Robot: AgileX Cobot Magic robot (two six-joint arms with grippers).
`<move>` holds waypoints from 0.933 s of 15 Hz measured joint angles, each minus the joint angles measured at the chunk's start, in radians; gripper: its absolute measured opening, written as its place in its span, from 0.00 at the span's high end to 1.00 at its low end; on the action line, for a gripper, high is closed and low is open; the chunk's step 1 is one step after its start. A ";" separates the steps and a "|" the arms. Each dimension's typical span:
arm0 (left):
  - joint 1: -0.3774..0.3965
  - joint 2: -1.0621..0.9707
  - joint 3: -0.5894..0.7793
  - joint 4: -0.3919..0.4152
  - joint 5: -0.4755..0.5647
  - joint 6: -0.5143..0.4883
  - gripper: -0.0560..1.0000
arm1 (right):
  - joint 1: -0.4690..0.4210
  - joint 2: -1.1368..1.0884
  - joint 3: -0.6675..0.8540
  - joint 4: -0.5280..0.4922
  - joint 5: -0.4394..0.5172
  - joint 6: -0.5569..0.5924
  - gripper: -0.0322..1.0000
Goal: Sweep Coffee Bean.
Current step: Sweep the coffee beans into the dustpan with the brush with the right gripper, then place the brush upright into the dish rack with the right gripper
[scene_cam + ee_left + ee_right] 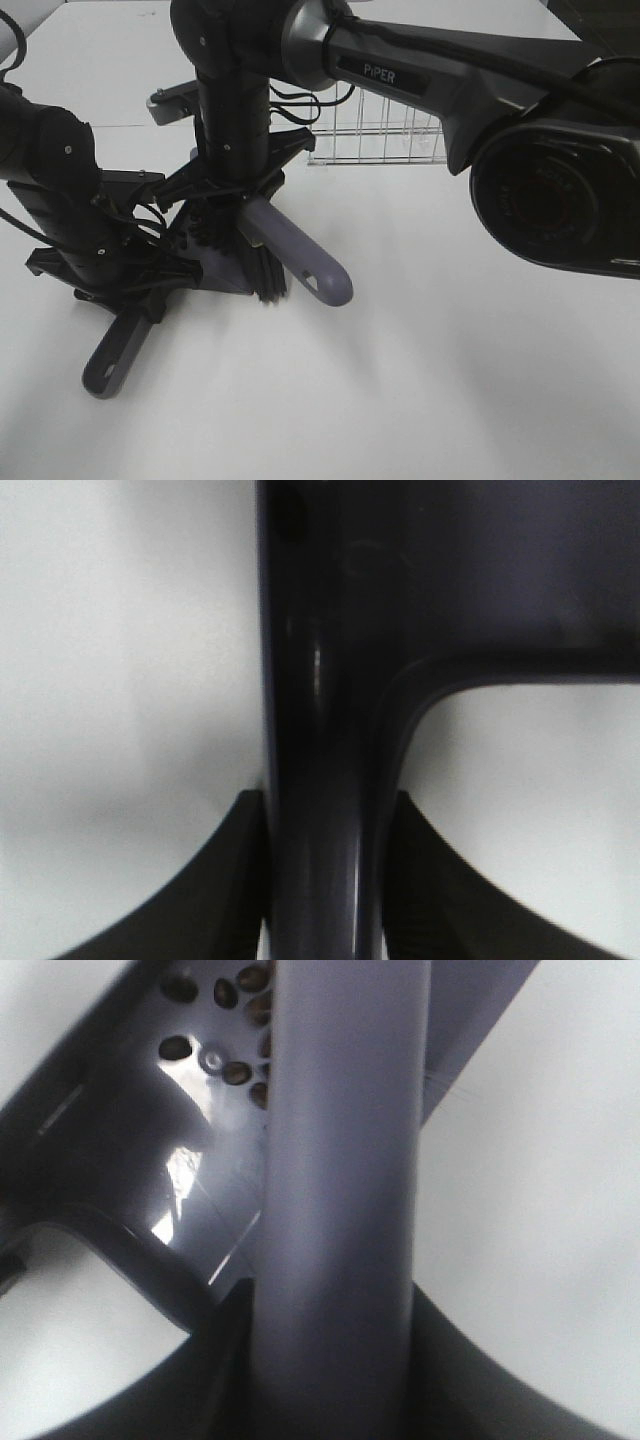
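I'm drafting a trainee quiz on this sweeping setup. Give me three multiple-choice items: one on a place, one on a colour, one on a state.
1. Where do the visible small dark brown coffee beans lie?
A in the wire rack; B in the grey-purple plastic dustpan; C on the white table.
2. The long plastic brush handle is:
A grey-purple; B red; C green.
3. The left gripper is:
A open; B out of view; C shut on the dustpan handle.

Key: B, the right wrist view shows them on the pan's floor; A, its colour shows plainly; C, both fingers press against it.
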 joint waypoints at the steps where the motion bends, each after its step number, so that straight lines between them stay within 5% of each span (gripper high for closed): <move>1: 0.000 0.000 0.000 0.000 0.000 0.000 0.69 | 0.001 0.000 -0.017 -0.009 0.001 0.000 0.70; 3: 0.000 0.000 -0.003 0.000 0.003 0.001 0.69 | 0.000 -0.023 -0.066 -0.119 0.004 -0.001 0.70; 6: 0.000 0.000 -0.003 0.000 0.003 0.001 0.69 | -0.027 -0.052 -0.066 -0.135 0.005 -0.009 0.70; 14: 0.000 0.000 -0.004 0.000 0.006 0.001 0.69 | -0.411 -0.182 -0.067 -0.086 0.007 -0.084 0.70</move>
